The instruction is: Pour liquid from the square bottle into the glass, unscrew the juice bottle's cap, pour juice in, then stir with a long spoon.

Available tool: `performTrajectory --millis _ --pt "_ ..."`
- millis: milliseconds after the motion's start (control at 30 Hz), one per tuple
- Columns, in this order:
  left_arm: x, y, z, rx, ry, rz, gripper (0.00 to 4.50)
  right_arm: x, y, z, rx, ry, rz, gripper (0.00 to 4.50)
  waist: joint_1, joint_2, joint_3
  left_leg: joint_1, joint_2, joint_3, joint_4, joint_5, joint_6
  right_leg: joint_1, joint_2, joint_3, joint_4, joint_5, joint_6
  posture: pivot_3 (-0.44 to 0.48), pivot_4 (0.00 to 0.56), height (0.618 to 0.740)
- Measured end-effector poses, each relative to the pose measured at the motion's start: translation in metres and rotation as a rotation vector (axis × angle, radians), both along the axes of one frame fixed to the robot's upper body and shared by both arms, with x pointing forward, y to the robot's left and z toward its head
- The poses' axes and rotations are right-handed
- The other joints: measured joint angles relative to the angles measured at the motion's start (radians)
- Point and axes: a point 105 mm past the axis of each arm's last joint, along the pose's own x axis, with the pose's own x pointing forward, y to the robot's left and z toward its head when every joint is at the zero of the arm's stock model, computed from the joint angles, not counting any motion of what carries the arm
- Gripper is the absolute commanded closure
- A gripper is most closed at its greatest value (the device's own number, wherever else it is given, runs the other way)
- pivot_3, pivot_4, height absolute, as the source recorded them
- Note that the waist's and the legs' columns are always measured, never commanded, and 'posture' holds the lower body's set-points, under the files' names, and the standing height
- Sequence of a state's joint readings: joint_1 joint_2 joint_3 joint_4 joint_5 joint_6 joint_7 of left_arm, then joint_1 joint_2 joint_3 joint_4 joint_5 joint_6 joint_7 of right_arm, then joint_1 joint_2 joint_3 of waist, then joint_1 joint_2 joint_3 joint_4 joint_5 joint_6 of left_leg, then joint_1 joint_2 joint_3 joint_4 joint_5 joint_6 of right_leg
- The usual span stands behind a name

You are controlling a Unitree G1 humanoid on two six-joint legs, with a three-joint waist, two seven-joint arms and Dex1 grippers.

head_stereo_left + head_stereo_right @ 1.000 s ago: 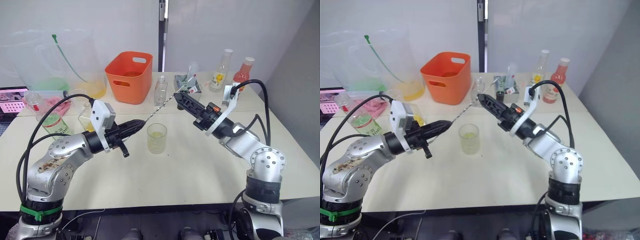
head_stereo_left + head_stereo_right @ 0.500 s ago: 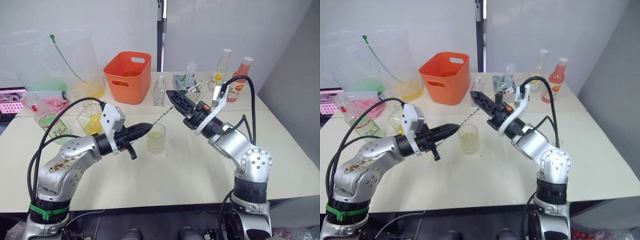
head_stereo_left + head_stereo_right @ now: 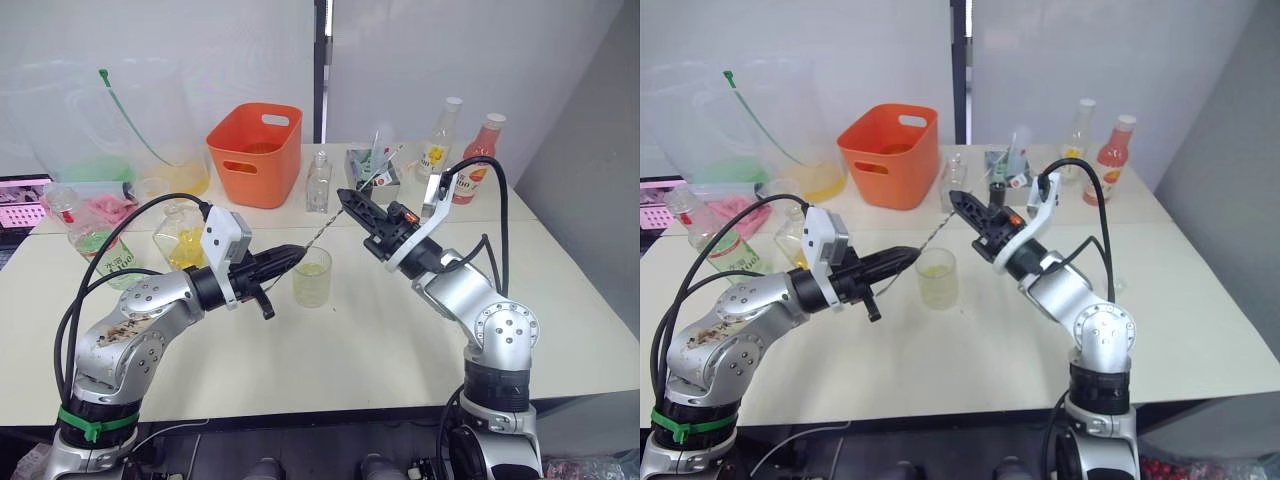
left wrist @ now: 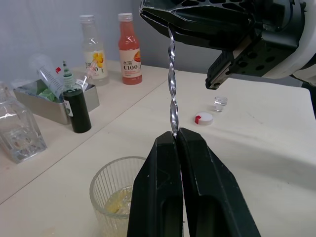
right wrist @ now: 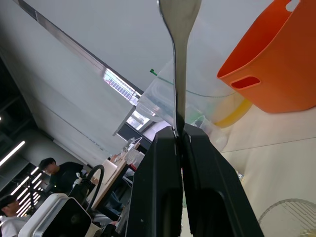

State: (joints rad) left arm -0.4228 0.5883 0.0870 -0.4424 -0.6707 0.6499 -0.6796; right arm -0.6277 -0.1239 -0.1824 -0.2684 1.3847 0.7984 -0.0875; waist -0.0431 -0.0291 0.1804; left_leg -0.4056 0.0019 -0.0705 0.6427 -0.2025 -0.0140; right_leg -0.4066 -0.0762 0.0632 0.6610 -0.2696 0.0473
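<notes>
Long thin twisted silver bar spoon (image 3: 322,228) pinched at two places along the stem, left gripper (image 3: 292,256) and right gripper (image 3: 346,197), above ribbed clear glass (image 3: 312,277) at twelve o'clock. Probably light, stiff, slippery; best gripped mid-stem.

Twisted shiny metal long spoon (image 4: 172,94), ribbed clear glass (image 4: 116,190), glossy orange plastic tub (image 3: 256,153), matt table (image 3: 370,330)
</notes>
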Motion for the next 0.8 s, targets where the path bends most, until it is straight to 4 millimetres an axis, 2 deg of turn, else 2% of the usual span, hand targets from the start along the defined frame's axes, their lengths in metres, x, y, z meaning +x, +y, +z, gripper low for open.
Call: performTrajectory --millis 233,333,400,433,633,733,800 --pt "-0.012 0.02 0.016 -0.007 0.014 -0.071 1.9 0.002 -0.01 0.007 -0.06 -0.082 0.011 4.5 -0.001 0.001 0.001 0.0 0.0 0.0 0.0 0.0 0.0 0.0 0.0 0.0 -0.002 0.0 0.0 0.0 0.15 0.74" --pt "-0.016 0.042 0.029 0.02 -0.007 -0.062 0.85 0.006 -0.029 0.03 -0.081 -0.173 -0.006 4.5 -0.001 0.001 0.002 0.0 0.001 0.0 -0.001 0.0 0.0 0.0 0.002 0.0 -0.003 0.0 0.0 0.0 0.15 0.74" --pt "-0.018 0.054 0.032 0.042 -0.004 -0.059 0.17 0.009 -0.032 0.043 -0.094 -0.221 0.01 4.5 -0.003 0.002 0.002 0.0 0.002 0.001 -0.002 0.0 0.0 0.0 0.002 0.0 -0.004 0.0 0.0 0.0 0.15 0.74" --pt "-0.021 0.059 0.03 0.059 0.007 -0.055 0.03 0.01 -0.031 0.05 -0.105 -0.242 0.026 4.5 -0.008 0.002 0.002 0.0 0.002 0.002 -0.002 0.0 0.0 0.0 0.002 0.0 -0.004 0.0 0.0 0.0 0.15 0.74" --pt "-0.032 0.093 -0.004 0.117 0.151 0.003 0.03 0.016 -0.022 0.097 -0.185 -0.433 0.072 4.5 -0.016 0.004 0.004 -0.001 0.003 0.003 -0.004 0.0 0.0 -0.004 0.002 0.002 -0.004 0.0 -0.001 0.0 0.15 0.74" --pt "-0.035 0.101 -0.01 0.131 0.141 0.042 0.03 0.023 -0.009 0.097 -0.298 -0.499 0.069 4.5 -0.014 0.004 0.004 -0.002 0.003 0.005 -0.004 0.0 0.0 -0.005 0.001 0.002 -0.004 0.0 -0.001 0.0 0.15 0.74" --pt "-0.034 0.105 -0.016 0.147 0.125 0.083 0.03 0.026 0.002 0.084 -0.421 -0.538 0.083 4.5 -0.008 0.004 0.004 -0.003 0.003 0.005 -0.004 0.0 0.0 -0.006 0.001 0.002 -0.004 0.0 -0.001 0.0 0.15 0.74"
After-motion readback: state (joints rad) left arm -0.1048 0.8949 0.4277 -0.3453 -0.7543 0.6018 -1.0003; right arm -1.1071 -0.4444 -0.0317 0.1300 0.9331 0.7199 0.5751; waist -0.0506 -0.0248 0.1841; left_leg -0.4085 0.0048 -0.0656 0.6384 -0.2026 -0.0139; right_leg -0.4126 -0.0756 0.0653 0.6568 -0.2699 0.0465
